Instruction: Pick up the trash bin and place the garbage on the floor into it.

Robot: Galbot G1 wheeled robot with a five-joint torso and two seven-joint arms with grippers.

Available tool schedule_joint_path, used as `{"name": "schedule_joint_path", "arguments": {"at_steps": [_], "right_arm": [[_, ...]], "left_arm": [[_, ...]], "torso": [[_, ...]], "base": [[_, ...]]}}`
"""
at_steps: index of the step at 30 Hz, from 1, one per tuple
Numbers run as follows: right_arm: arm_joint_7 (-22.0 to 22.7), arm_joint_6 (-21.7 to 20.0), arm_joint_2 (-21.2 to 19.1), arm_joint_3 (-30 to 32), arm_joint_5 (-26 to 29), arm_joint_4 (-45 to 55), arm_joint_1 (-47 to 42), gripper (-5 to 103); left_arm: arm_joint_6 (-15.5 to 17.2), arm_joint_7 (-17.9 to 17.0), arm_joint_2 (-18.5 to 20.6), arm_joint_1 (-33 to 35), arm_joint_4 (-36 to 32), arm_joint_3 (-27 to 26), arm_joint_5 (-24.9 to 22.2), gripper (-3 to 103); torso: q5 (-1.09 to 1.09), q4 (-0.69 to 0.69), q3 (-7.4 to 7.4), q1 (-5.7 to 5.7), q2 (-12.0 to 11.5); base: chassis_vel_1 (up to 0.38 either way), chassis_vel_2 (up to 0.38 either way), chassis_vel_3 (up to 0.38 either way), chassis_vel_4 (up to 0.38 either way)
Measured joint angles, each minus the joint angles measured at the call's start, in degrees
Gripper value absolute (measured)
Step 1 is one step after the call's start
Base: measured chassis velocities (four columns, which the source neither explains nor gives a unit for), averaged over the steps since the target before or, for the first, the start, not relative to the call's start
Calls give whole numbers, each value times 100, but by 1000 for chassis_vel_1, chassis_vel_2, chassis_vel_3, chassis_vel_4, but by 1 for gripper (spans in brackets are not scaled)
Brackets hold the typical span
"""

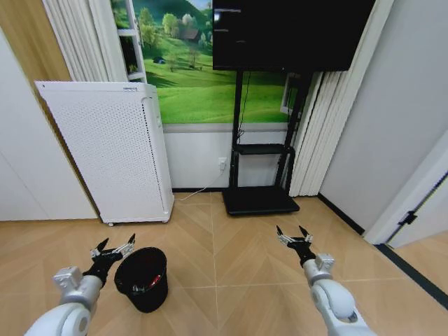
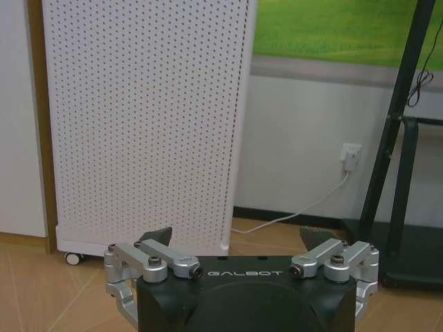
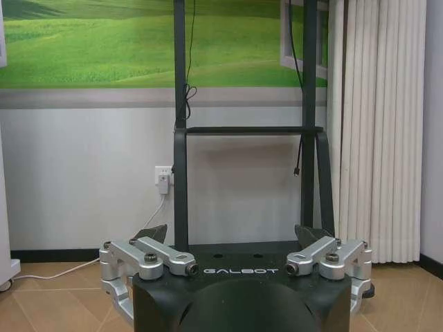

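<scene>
The trash bin (image 1: 142,278), black, stands upright on the wooden floor (image 1: 231,280); inside it, red-and-white scraps (image 1: 145,283) are barely legible. The left claw (image 1: 112,249) hovers released just beside its rim. The right claw (image 1: 295,236), also spread, hangs well apart.

Bin (image 1: 142,278) contents too small

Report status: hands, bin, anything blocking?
Left hand open, just left of the trash bin, not touching. Right hand open, over bare floor. Bin upright, red scraps inside. White cabinet stands behind; nothing between hand and bin.
</scene>
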Motion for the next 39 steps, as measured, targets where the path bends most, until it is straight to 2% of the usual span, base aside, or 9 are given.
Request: {"name": "schedule_joint_path", "arguments": {"at_steps": [7, 10, 22, 33, 39], "right_arm": [[-27, 18, -70, 92, 59, -4, 10, 100], [-32, -5, -142, 131, 111, 12, 35, 100], [-103, -119, -250, -84, 94, -85, 201, 100], [-309, -339, -398, -135, 302, -81, 236, 100], [-305, -384, -328, -136, 311, -51, 250, 100]], "left_arm": [[106, -17, 293, 14, -192, -9, -138, 100], [147, 34, 392, 13, -232, -6, -156, 100], [81, 181, 337, -41, -95, -13, -109, 100], [8, 329, 459, -80, -89, -37, -119, 100], [4, 338, 541, -63, -75, -62, -194, 100]], "torso": [[3, 2, 38, 5, 37], [2, 1, 102, 20, 115], [3, 2, 331, 61, 391], [2, 2, 530, 126, 655], [3, 2, 628, 158, 787]], "base": [[0, 0, 0, 0], [0, 0, 0, 0], [0, 0, 0, 0], [0, 0, 0, 0], [0, 0, 0, 0]]}}
